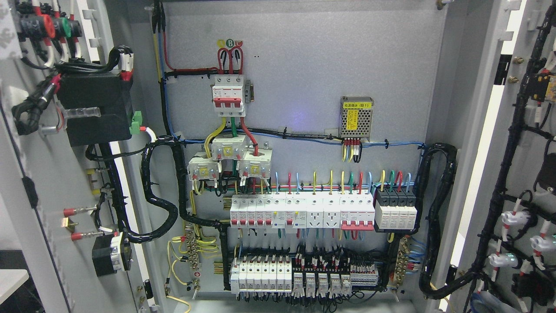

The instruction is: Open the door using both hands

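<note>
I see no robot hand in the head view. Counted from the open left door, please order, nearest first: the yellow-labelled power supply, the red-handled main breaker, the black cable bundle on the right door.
1. red-handled main breaker: panel's upper left, nearest the left door.
2. yellow-labelled power supply: panel's right part.
3. black cable bundle: on the right door, far right.

No part of the robot's body shows in the head view. Neither arm comes in from the lower left or the lower right, and no wrist, hand or finger appears along the bottom edge or anywhere else. The pose of both arms and the state of both hands cannot be told from this view; they seem to lie outside what the camera takes in.
</note>
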`<action>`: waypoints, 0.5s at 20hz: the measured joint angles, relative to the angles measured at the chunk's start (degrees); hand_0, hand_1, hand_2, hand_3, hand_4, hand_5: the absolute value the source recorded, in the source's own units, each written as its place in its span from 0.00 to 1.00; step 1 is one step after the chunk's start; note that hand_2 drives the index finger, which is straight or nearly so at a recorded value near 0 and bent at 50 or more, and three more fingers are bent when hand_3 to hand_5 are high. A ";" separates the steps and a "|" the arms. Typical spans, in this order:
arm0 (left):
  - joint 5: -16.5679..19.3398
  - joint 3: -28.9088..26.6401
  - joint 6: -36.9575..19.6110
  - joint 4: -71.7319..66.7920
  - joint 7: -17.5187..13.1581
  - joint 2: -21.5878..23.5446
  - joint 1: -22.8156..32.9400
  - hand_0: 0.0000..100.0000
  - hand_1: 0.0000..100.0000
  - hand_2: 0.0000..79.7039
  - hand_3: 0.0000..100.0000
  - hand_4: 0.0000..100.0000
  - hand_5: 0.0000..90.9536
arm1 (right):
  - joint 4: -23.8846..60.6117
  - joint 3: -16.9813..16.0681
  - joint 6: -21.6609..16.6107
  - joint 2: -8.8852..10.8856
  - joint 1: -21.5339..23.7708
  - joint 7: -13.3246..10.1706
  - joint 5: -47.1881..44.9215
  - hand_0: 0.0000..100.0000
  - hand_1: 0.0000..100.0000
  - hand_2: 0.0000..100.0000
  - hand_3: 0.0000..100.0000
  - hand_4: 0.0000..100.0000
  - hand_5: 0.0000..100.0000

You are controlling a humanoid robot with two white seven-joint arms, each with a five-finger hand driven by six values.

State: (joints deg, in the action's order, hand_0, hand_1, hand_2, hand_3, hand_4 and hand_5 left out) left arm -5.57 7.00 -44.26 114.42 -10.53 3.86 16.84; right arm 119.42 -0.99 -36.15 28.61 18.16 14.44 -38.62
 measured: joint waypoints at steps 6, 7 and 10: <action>-1.29 -1.19 0.00 0.55 0.01 0.20 0.48 0.00 0.00 0.00 0.00 0.00 0.00 | 0.01 -1.17 0.10 0.23 0.54 -1.68 -0.57 0.38 0.00 0.00 0.00 0.00 0.00; -1.51 -1.41 0.00 0.62 0.01 0.24 0.51 0.00 0.00 0.00 0.00 0.00 0.00 | 0.00 -1.33 0.10 0.25 0.66 -1.72 -0.60 0.38 0.00 0.00 0.00 0.00 0.00; -2.22 -2.09 -0.01 0.79 0.02 0.38 0.62 0.00 0.00 0.00 0.00 0.00 0.00 | -0.08 -1.79 0.10 0.33 0.96 -1.81 -0.71 0.38 0.00 0.00 0.00 0.00 0.00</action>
State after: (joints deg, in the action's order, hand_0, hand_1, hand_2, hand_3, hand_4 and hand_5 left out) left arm -7.79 4.90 -44.27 115.21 -10.51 4.23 17.46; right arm 119.34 -2.78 -36.05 28.94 19.11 12.64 -39.33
